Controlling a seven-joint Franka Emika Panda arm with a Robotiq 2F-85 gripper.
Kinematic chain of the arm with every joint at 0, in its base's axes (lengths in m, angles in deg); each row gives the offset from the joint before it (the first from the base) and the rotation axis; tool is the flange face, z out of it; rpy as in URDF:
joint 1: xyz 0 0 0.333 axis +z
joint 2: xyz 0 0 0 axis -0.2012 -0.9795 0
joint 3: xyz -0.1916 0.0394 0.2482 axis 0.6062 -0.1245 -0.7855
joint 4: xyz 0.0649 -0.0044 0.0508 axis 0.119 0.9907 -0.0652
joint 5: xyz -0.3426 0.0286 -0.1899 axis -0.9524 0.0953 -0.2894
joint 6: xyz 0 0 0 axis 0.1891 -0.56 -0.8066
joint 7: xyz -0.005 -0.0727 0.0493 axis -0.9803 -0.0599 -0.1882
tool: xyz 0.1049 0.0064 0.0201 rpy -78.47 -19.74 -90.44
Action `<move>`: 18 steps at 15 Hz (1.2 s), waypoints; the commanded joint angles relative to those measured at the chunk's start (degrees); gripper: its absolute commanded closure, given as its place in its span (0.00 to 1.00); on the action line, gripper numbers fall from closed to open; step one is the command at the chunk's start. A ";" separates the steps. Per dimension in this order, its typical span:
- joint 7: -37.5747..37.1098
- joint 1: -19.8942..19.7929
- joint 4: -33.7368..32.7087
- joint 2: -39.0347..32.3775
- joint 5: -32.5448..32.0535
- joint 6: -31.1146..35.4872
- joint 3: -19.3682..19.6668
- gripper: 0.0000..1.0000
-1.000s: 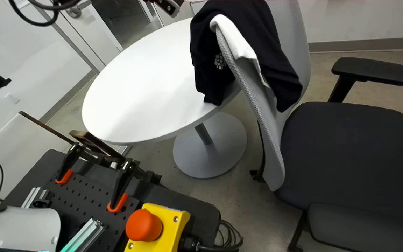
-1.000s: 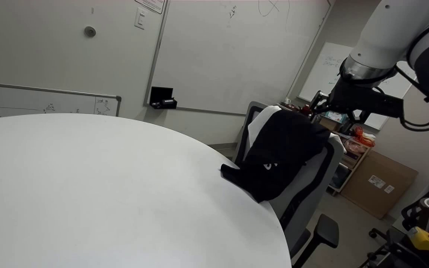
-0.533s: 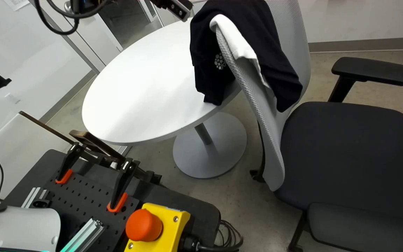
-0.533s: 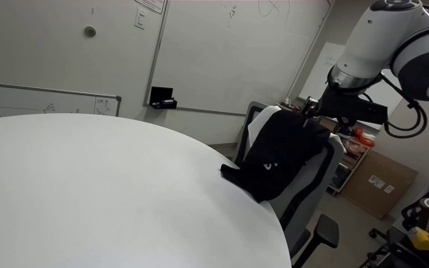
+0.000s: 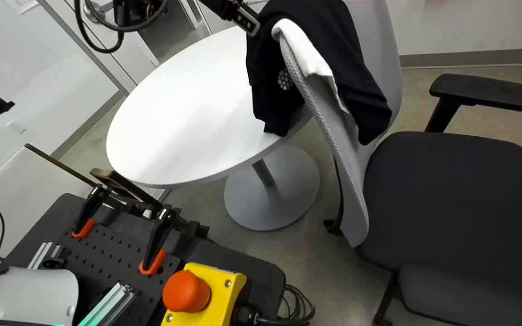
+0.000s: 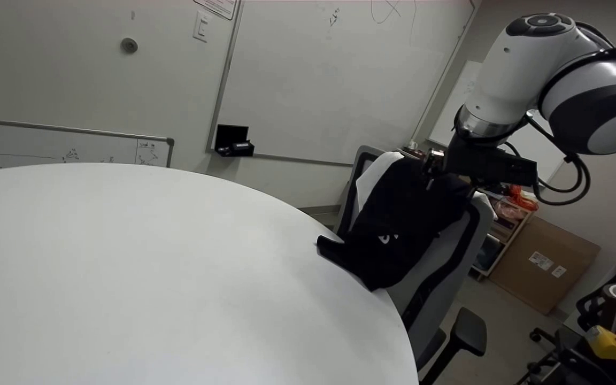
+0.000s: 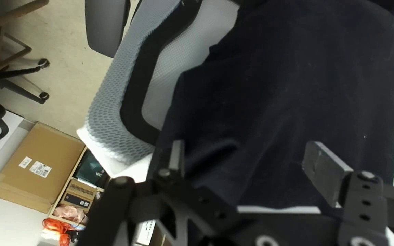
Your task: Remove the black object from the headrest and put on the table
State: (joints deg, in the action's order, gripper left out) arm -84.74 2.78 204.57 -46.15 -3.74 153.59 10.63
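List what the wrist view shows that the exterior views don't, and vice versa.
Wrist view only: a clear look at both fingers of the open gripper, apart, black cloth showing between them.
Exterior views only: the yellow box with its red-orange button, and the white arm.
Shared: the black cloth draped over the grey chair back; in an exterior view, the cardboard box too.

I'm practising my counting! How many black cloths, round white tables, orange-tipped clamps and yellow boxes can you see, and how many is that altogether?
Black cloth: 1
Round white table: 1
Orange-tipped clamps: 2
Yellow box: 1
Total: 5
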 commanded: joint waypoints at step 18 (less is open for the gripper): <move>2.08 -1.27 -1.28 8.81 9.21 1.21 5.13 0.99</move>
State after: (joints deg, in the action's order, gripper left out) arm -84.55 2.58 202.91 -43.09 2.72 153.77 14.04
